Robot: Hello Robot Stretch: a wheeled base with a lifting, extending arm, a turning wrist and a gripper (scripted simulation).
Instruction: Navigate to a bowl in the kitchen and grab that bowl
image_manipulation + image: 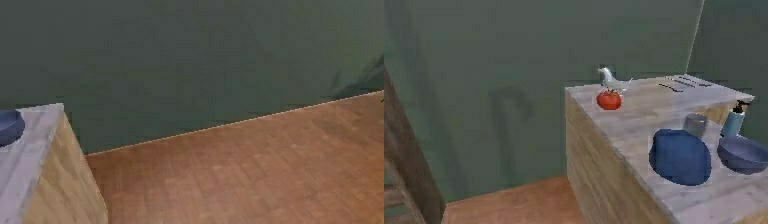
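A pale wooden counter [619, 130] fills the forward view's right half. On it, near the right edge, sits a blue bowl [744, 153]. Just left of it lies a larger dark blue rounded thing [680, 156], perhaps an upturned bowl or a cloth. A red tomato [609, 99] rests at the counter's far left corner. The counter's corner [35, 150] shows again at the arm side view's left, with a dark blue rounded edge [8, 125] on top.
Behind the tomato stands a small white bird-shaped figure [607, 76]. A grey cup [696, 124], a blue bottle [733, 120] and flat utensils [684, 84] share the counter. Dark green walls [494, 70] stand behind. Wooden floor [260, 165] spreads beside the counter. A wooden frame [404, 160] rises at left.
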